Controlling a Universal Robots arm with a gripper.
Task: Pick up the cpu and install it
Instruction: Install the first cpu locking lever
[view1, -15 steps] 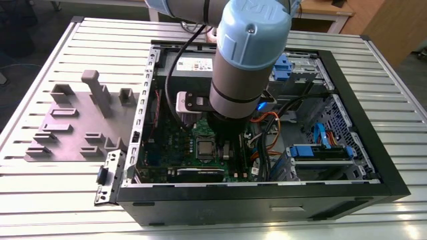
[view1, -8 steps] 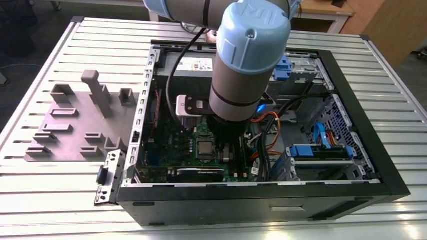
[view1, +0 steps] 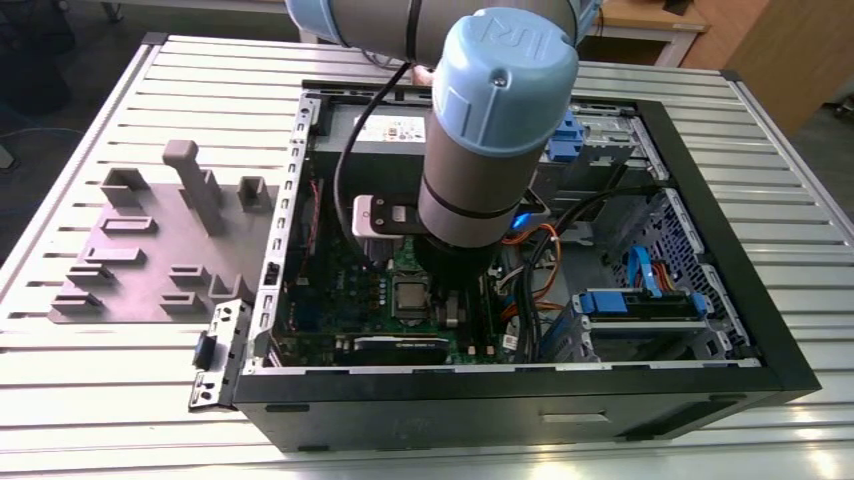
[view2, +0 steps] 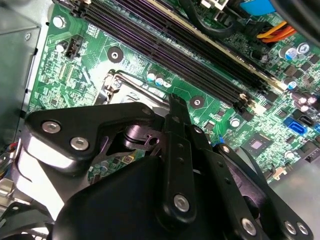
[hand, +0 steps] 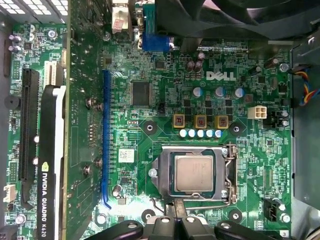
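At the exterior view's left, a grey-purple moulded plate (view1: 158, 250) with upright blocks lies on the slatted metal surface (view1: 80, 400), beside the open computer case (view1: 534, 400). Toward the middle of that frame the arm (view1: 474, 150) reaches down into the case over the green motherboard (view1: 387, 290).

In the first wrist view, a graphics card (hand: 50, 165) runs down the left of the frame, then a blue expansion slot (hand: 105, 135). Right of centre, low in the frame, the cpu (hand: 194, 172) lies flat in its socket, framed by the metal retention bracket (hand: 162, 172), with the wire lever (hand: 231, 175) along its lower side. It looks seated square, though I cannot tell whether the bracket is latched.

The gripper (hand: 174, 220) sits at the bottom edge, just below the socket. Its fingertips appear drawn together with nothing between them, and it is apart from the chip. In the second wrist view the gripper (view2: 172, 107) points at the socket's edge, memory slots (view2: 190, 55) crossing the upper frame.

As a judgement, the risk lies in the closeness: a descent slightly off could strike the lever or bracket, nudge the chip askew and bend socket pins. Cables (view1: 534, 260) near the arm in the exterior view could also snag.
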